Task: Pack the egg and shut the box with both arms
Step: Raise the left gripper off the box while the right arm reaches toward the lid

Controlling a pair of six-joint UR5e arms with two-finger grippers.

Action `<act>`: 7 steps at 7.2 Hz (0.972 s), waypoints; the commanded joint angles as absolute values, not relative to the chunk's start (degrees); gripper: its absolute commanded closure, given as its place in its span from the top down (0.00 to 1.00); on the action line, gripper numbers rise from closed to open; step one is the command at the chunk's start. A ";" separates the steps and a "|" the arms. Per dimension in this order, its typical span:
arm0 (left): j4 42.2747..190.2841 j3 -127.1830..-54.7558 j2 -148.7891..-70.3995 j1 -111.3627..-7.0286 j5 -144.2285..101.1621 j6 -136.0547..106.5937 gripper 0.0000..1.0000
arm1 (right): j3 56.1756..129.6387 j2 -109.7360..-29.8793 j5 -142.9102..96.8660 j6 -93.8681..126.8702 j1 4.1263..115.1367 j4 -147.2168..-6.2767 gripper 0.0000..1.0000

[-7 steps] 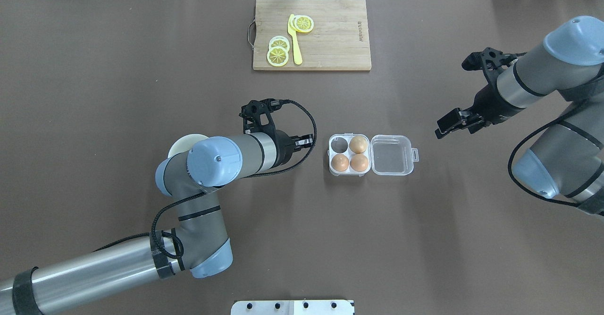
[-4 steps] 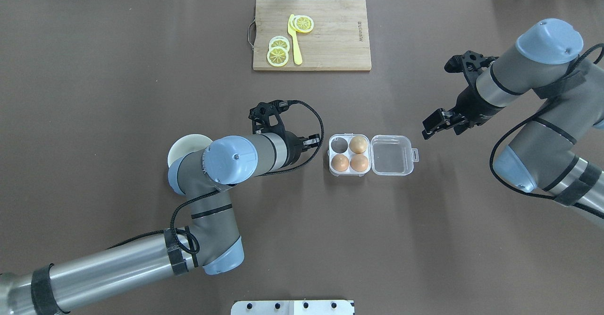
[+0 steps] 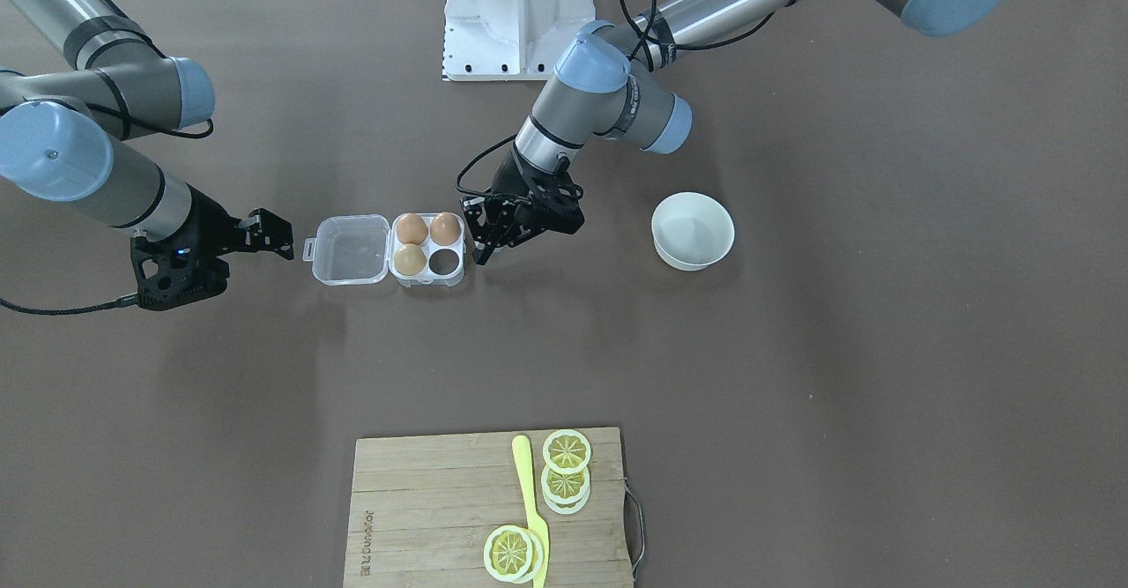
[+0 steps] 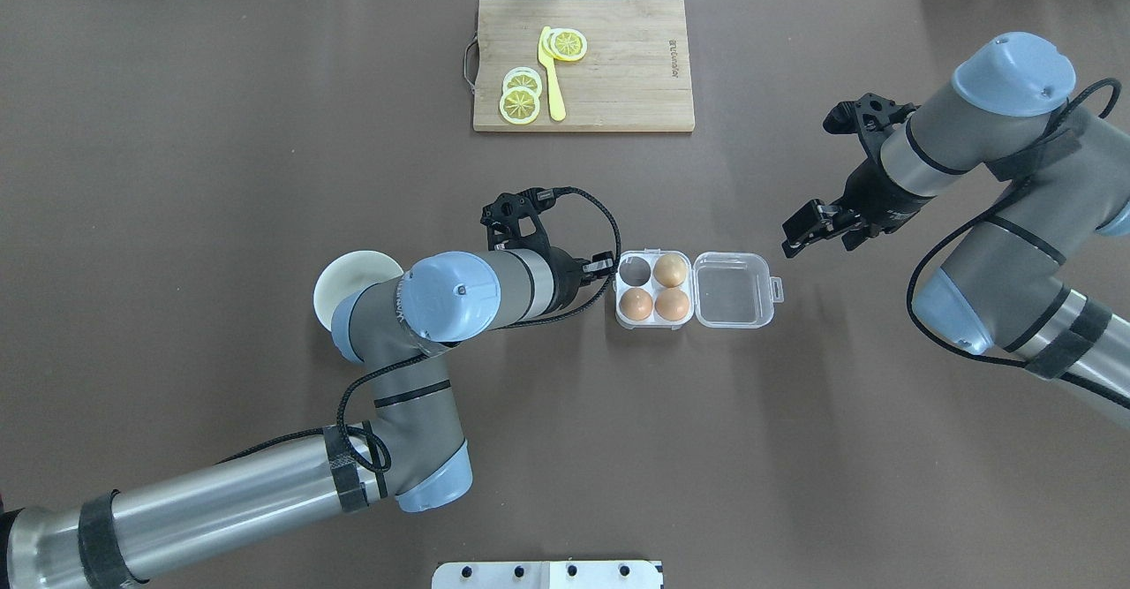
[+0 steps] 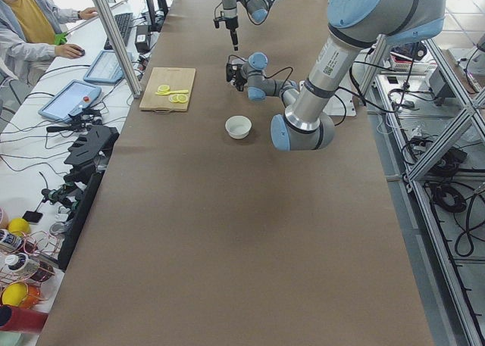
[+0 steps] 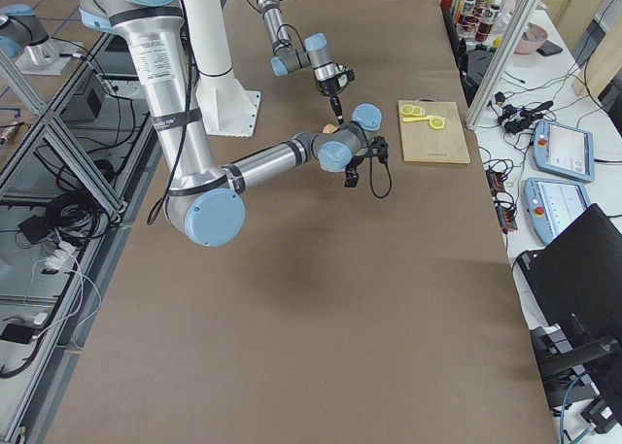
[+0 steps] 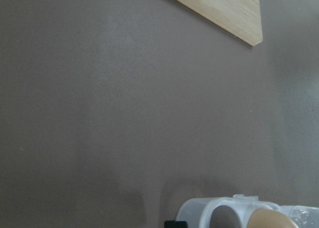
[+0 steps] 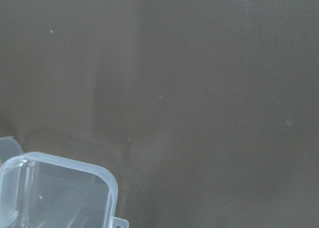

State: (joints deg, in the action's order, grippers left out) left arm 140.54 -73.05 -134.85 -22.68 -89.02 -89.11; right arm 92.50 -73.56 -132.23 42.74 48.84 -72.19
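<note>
Orange-brown and smooth, the egg (image 4: 636, 305) sits in a round cell of the clear plastic box (image 4: 653, 287), beside another brown egg (image 4: 673, 305). The flat lid (image 4: 731, 289) lies open toward the right gripper (image 4: 792, 240), which is near; the left gripper (image 4: 605, 264) is just beside the box's other side. I cannot tell if the right gripper is spread or pressed together; the left is pressed together.

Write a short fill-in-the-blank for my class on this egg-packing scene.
The box holds ___ eggs.
Its lid is ___, not shut.
The bowl is ___.
The knife on the board is ___.
Missing words: three; open; empty; yellow.
</note>
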 commanded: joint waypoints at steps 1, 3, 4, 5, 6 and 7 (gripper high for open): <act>140.62 -73.04 -134.74 -22.59 -89.03 -88.95 0.00 | 91.41 -73.56 -130.43 42.71 47.12 -72.16 0.80; 140.63 -73.12 -134.65 -22.59 -89.03 -88.86 0.00 | 91.67 -74.00 -130.52 42.71 46.94 -72.07 0.00; 140.63 -72.95 -134.56 -22.59 -89.03 -88.77 0.00 | 91.50 -74.09 -130.52 42.71 46.50 -72.07 0.00; 140.63 -72.95 -134.56 -22.59 -89.03 -88.77 0.00 | 91.41 -74.09 -130.52 42.71 46.06 -72.16 0.00; 140.63 -73.04 -134.56 -22.59 -89.03 -88.77 0.00 | 91.84 -74.09 -130.78 42.89 45.97 -72.16 0.00; 140.63 -73.12 -134.56 -22.59 -89.03 -88.77 0.00 | 92.02 -74.09 -130.87 42.80 45.79 -72.16 0.00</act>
State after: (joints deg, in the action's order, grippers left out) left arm 140.63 -73.04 -134.57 -22.59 -89.03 -88.77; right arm 91.76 -74.09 -130.71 42.81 46.03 -72.15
